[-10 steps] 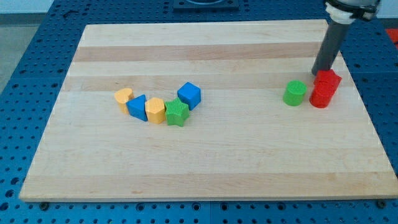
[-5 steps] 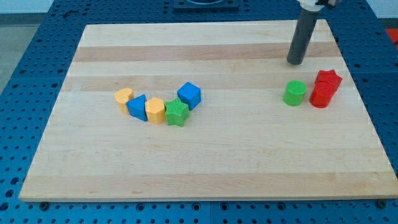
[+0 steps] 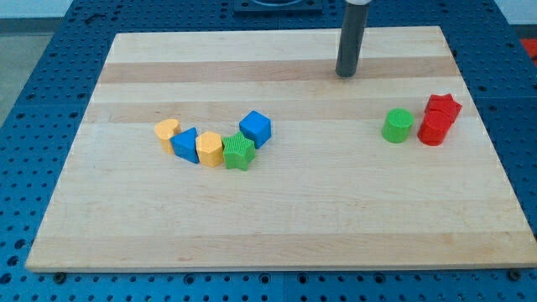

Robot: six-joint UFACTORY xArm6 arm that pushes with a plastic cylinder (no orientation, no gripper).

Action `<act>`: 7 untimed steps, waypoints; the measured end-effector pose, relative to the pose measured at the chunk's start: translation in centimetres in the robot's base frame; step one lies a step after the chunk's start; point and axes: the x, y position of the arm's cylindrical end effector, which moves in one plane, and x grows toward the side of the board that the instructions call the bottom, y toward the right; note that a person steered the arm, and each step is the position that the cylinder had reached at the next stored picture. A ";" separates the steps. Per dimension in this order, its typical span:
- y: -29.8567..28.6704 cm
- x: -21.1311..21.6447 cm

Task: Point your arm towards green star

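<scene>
The green star (image 3: pixel 239 153) lies left of the board's middle, in a curved row of blocks. It touches a yellow block (image 3: pixel 210 148) on its left and a blue cube (image 3: pixel 255 128) at its upper right. My tip (image 3: pixel 346 75) rests on the board near the view's top, right of centre, far from the green star and up to its right. It touches no block.
The row also holds a blue triangular block (image 3: pixel 185 143) and a yellow heart-like block (image 3: pixel 167 130). At the view's right stand a green cylinder (image 3: pixel 398 126), a red star (image 3: pixel 443 107) and a red cylinder (image 3: pixel 433 130). The wooden board (image 3: pixel 277 226) lies on a blue perforated table.
My tip has moved left and up, away from the red blocks at the right, along the top part of the board. No block has moved.
</scene>
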 end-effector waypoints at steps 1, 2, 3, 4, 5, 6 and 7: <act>0.0 0.0; -2.4 0.1; -4.2 0.2; -4.2 0.2; -4.3 3.2; -4.6 6.4; -4.6 7.1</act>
